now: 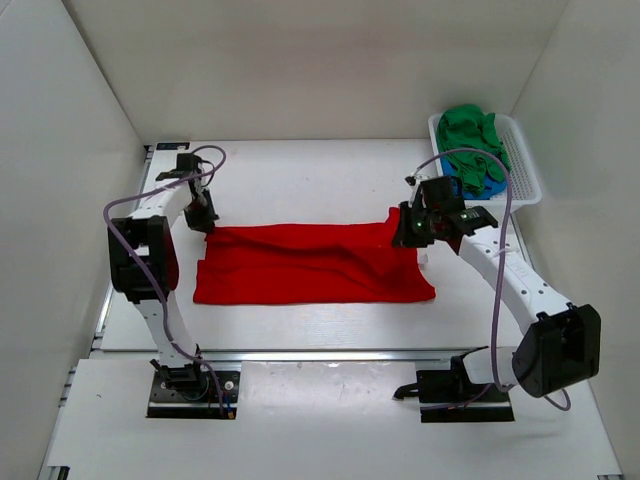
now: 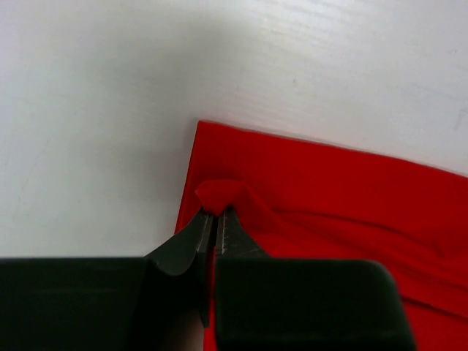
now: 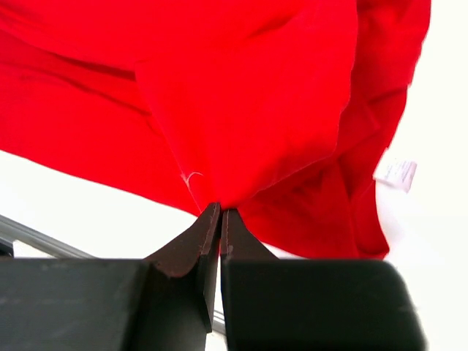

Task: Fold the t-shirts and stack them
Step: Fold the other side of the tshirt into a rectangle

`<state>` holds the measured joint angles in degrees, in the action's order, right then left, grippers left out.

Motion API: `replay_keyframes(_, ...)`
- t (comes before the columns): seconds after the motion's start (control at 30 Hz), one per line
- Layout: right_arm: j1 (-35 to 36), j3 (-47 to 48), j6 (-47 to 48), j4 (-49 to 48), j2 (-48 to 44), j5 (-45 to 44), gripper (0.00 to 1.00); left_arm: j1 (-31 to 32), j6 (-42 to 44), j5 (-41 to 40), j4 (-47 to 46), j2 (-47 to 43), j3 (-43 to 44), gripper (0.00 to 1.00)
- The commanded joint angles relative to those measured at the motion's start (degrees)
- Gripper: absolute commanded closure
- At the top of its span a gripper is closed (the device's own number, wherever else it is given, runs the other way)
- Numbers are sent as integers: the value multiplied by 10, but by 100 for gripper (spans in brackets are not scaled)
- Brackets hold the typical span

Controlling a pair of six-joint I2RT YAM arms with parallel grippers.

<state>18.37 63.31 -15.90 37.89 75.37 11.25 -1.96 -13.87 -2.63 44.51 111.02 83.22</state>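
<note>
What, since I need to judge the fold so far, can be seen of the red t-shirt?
The red t-shirt is plain, bright red soft cloth, spread as a wide, wrinkled band across the white table, apparently doubled over lengthwise. Its near edge lies flat. The left gripper is shut on a small bunch at its far left corner, the right gripper on its far right edge, which is raised and gathered. A small white label shows there.
</note>
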Motion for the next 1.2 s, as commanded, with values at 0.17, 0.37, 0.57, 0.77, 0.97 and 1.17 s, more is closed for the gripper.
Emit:
replay_keyframes(0.17,-17,-49,-9,-27,-46,23,100,11,-1,-24,-46,-105,-88,100)
replay_keyframes(0.37,-18,-76,-11,-33,-55,26,100,12,-4,-32,-51,-122,-137,94)
replay_keyframes(0.57,-12,-103,-19,-39,-66,25,100,13,-5,-38,-58,-128,-157,84)
replay_keyframes(0.77,-10,-129,-32,-36,-81,27,100,6,-16,-50,-48,-131,-146,81)
replay_keyframes(0.97,-10,-132,-36,-20,-90,30,100,0,-20,-69,-26,-129,-127,73)
replay_keyframes(1.17,1,-143,-47,-1,-95,29,100,-7,-28,-70,-15,-127,-111,53)
